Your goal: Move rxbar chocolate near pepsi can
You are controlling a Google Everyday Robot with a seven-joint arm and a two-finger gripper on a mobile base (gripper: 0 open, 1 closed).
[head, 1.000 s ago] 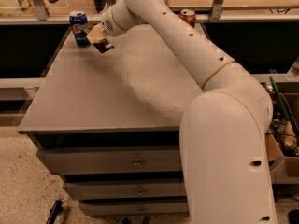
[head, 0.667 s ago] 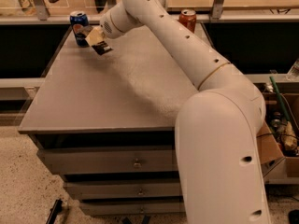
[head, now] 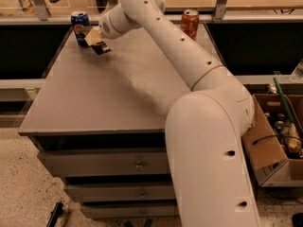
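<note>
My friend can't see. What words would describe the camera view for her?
A white robot arm reaches across a grey table, its gripper near the far corner with the dark rxbar chocolate at its tip, beside the blue pepsi can. A red can stands along the back edge.

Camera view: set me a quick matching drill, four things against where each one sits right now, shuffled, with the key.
Things:
1 blue can
2 red can
3 snack bar
4 cardboard box

Places:
A low down, right of the table
B far left corner of the table
C at the gripper, just right of the blue can
D far right corner of the table

Pairs: 1-B, 2-D, 3-C, 4-A. The gripper is over the table's far left.
</note>
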